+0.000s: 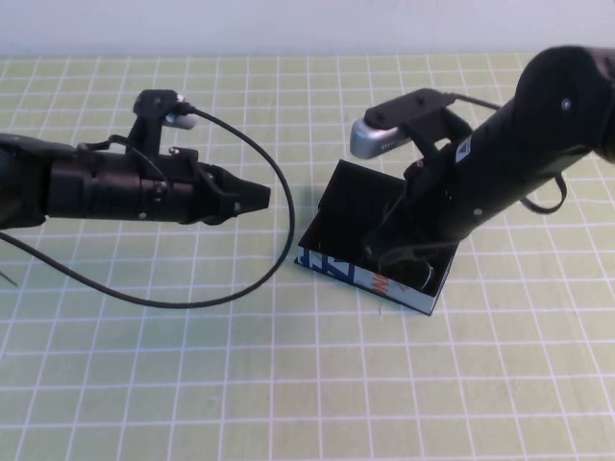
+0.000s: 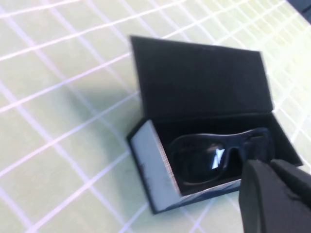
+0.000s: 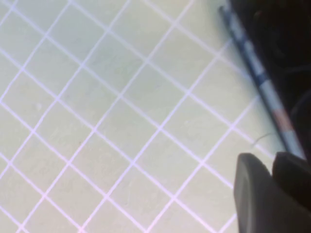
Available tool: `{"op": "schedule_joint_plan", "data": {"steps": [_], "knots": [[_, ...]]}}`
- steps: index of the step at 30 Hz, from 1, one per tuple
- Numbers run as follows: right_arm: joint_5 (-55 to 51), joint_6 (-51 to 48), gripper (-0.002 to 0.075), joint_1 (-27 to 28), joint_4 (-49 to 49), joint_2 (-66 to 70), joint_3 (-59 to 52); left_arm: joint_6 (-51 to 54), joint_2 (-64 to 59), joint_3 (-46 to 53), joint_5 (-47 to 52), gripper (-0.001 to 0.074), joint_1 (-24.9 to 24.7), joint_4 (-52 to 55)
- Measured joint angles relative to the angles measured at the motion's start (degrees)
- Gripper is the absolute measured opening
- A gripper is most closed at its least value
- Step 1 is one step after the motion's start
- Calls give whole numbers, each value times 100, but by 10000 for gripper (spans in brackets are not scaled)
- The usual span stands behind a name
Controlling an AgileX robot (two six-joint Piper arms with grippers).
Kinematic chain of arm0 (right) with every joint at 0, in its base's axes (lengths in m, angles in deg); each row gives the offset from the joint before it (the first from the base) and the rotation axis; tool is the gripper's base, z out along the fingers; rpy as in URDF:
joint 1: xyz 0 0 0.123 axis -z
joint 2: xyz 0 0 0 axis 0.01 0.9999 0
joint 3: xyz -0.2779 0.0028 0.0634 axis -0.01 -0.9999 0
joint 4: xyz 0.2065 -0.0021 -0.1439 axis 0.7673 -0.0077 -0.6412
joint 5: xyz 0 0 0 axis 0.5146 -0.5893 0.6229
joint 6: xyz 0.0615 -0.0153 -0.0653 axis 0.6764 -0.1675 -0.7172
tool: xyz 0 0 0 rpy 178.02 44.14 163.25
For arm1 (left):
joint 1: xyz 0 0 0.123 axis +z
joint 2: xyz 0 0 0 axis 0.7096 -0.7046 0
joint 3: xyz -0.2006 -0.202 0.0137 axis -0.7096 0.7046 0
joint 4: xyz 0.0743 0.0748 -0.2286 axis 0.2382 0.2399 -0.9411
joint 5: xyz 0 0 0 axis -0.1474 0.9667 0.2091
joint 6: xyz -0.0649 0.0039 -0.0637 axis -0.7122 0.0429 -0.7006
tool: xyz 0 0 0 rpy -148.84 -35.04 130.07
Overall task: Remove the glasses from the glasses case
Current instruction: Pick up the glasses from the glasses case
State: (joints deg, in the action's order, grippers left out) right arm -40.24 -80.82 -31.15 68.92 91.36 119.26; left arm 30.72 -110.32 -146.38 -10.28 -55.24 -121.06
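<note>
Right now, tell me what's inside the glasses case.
The open glasses case holds the glasses, lying in the tray. The right gripper hovers above the case, hiding its far end. The left gripper hovers left of the case.

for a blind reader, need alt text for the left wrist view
An open black glasses case sits on a green grid mat, lid up, with black glasses lying inside. The left gripper shows at the frame's edge, near the case.
</note>
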Motion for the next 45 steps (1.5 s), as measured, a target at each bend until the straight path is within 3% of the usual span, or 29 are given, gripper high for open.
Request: {"op": "schedule_joint_plan", "data": {"steps": [10,20,29,45], "knots": [[-689,99,61,-15,-62,374,774,-483,0,0,83,-4,110,575],[-1574,-795,66,-157,-632,1614,1712,-522,0,0,104,-4,110,682],[-1321,-1191,262,-157,-1303,2012,2121,-535,0,0,7,-4,110,693],[-967,-1361,279,-66,-1581,2601,2581,-535,-46,0,-23,-4,110,693]]}}
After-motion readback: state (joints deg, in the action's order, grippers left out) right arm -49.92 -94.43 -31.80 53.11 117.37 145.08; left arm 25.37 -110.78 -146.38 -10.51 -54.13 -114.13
